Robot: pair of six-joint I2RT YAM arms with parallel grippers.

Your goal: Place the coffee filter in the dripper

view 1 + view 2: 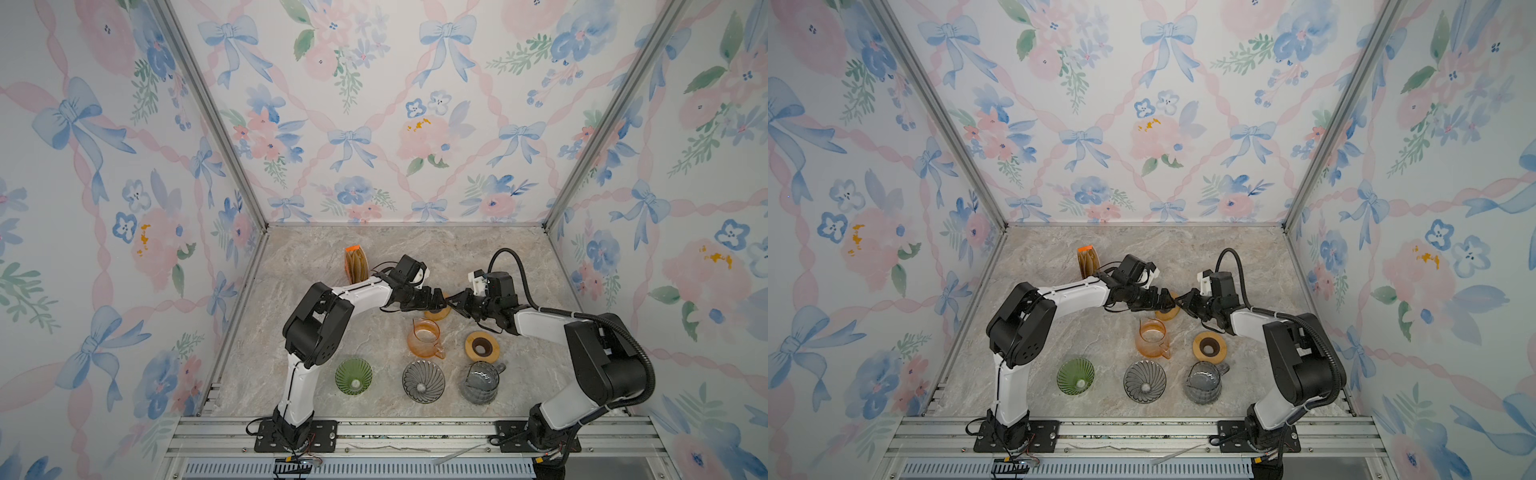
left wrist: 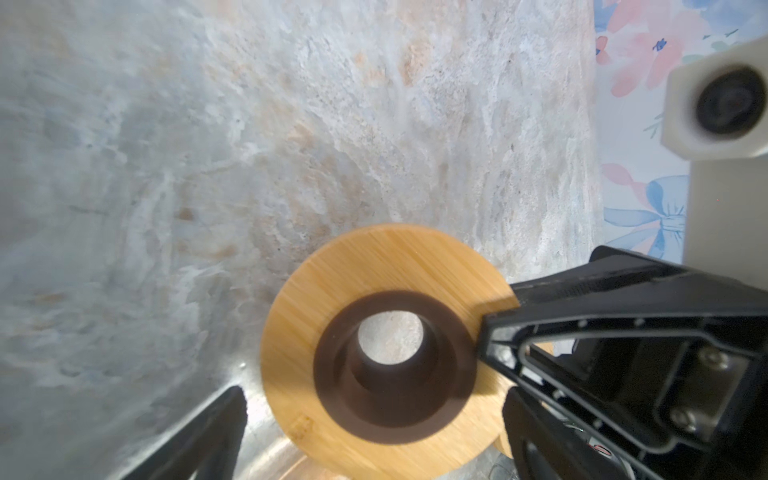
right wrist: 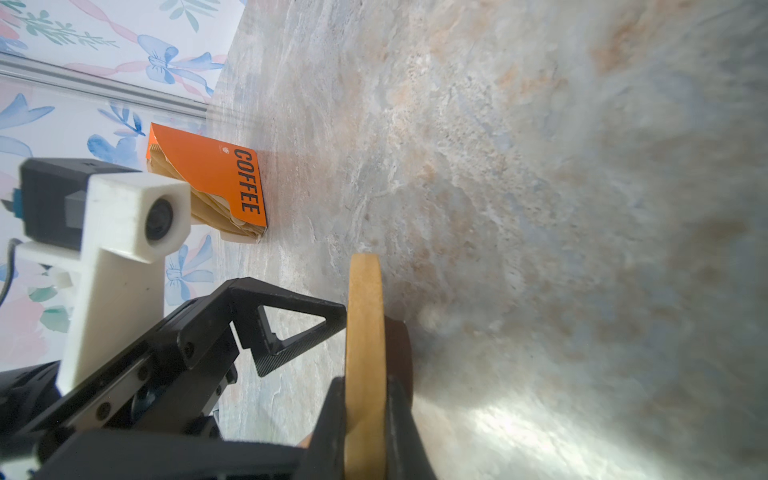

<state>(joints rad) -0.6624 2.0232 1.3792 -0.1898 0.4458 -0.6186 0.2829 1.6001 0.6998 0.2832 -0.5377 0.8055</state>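
Clamping the wooden ring by its rim in the right gripper; holding the left gripper spread wide beside it; leaving the filter box well beyond that ring.

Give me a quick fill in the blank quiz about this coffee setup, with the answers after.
The orange filter box is printed with the word ____. The gripper clamping the wooden ring belongs to the ____ arm. The left gripper has its jaws ____. The dripper nearest the left arm's base is coloured ____.
Answers: COFFEE; right; open; green.
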